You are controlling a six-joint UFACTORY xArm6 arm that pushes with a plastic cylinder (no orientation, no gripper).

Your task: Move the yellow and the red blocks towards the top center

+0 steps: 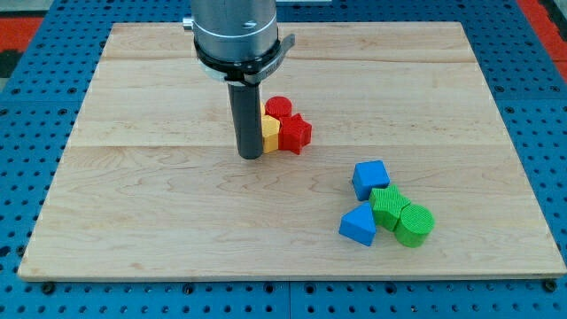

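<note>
The step in hand looks like the push itself: the yellow and red blocks are bunched together near the middle of the table (133, 204), and they have yet to reach the top centre.

Going left to right: my tip (251, 156) stands on the wood at the lower side of the cluster, by its left part, touching or all but touching the nearer yellow block (270, 133); the rod hides the yellow block's left part, so contact cannot be settled. The tool is a plain rod with nothing to open or close, and it clamps nothing. Right of that yellow block, pressed against it, sits a red star-like block (295, 134). A red cylinder (278, 108) lies just above the pair, toward the view's top.

From here a push toward the view's top would send the cluster upward. In my judgement the next move calls for pushing toward the view's top, centred so the four blocks do not fan apart.

Well apart, at the lower right, lie a blue block (369, 178), a blue wedge (358, 225), a green block (388, 206) and a green cylinder (414, 224), none of them in the way.
</note>
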